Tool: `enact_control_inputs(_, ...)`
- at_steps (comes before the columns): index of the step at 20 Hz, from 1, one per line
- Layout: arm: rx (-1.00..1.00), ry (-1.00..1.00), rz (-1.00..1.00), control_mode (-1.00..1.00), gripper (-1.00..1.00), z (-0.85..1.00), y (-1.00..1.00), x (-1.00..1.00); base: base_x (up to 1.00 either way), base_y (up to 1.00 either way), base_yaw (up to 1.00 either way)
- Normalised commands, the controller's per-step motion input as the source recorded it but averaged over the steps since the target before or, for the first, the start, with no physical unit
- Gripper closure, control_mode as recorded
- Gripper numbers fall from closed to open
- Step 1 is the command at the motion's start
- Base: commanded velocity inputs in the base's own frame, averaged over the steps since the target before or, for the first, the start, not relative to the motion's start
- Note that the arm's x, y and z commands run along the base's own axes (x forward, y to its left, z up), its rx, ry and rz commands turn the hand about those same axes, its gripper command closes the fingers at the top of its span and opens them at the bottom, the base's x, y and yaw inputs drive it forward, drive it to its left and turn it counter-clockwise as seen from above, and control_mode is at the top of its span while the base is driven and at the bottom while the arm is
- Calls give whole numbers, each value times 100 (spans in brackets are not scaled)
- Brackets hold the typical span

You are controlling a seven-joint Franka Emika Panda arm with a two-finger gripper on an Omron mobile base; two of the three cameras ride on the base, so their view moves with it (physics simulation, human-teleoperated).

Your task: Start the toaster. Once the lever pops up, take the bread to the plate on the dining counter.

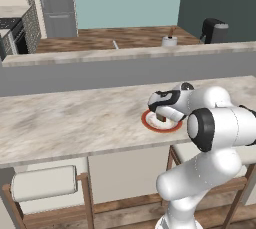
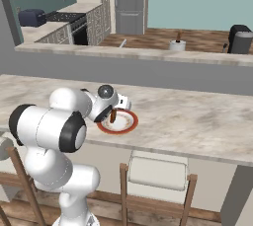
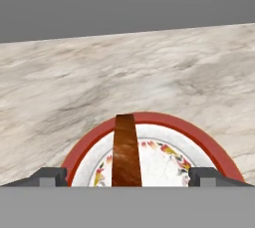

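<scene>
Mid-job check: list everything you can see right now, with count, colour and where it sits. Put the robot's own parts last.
plate: one, white with red rim, on the dining counter, under the gripper.
bread: one, brown, standing on edge over the plate, between the open fingers and clear of both.
dining counter: one, beige marbled, across the front.
toaster: one, dark blue, on the far kitchen worktop.
stools: two, wooden with pale cushions, below the counter.
fridge: one, grey, at the back.
gripper: one, dark fingertips, open, just above the plate.
arm: one, white with dark joints.
</scene>
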Motion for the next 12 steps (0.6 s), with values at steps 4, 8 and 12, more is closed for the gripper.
enact_control_inputs(4,0,0,0,-100,-100,0,0,0,0,0,0)
enact_control_inputs(8,0,0,0,-100,-100,6,0,0,0,0,0)
enact_control_inputs(12,0,0,0,-100,-100,9,0,0,0,0,0)
